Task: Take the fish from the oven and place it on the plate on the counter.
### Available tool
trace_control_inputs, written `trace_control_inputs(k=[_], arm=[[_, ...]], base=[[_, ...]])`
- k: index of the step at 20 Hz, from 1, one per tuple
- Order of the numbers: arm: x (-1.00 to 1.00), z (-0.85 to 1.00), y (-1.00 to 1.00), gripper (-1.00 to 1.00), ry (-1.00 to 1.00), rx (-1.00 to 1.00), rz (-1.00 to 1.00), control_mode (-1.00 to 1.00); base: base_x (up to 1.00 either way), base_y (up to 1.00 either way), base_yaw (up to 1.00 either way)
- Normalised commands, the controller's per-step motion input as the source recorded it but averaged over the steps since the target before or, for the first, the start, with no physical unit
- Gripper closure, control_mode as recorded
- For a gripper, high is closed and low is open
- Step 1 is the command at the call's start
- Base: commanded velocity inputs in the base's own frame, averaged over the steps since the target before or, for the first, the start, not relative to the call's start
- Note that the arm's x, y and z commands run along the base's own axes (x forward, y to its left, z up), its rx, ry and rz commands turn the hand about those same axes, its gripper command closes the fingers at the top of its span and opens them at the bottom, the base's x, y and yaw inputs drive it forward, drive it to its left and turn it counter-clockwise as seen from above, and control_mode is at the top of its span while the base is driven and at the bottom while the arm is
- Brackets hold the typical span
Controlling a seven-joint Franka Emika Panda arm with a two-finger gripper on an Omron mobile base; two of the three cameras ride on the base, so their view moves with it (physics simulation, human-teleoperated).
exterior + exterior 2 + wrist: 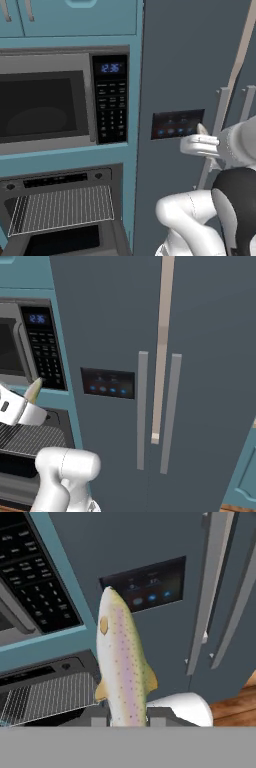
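Now one fish, gripper clamped.

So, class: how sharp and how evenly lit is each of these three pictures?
Left base view: soft, the microwave keypad unreadable, flat light. Right base view: even light, no glare on the fridge. Hand view: sharpest, the fish in the tool shows its speckles.

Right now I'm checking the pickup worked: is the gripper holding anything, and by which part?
Yes: the slender, speckled silvery-tan fish, pinched around its middle between the gripper fingers, head pointing away.
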Motion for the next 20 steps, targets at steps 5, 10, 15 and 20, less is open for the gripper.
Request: trace_control_inputs(k=[5, 10, 15, 20], arm=[[-0.03, -0.38, -0.09, 1.0, 0.01, -0.02, -0.05, -1.0], [-0.11, -0.12, -0.07, 1.0, 0.03, 0.0, -0.01, 1.0], [0.0, 0.0, 0.0, 1.0, 0.0, 0.0, 0.0, 1.0], [0.0, 0.0, 0.0, 1.0, 0.0, 0.0, 0.0, 1.0]], base=[[0.0, 0.0, 0.0], [-0.5, -0.08, 0.0], [-0.99, -0.39, -0.01], [-0.17, -0.72, -0.25]])
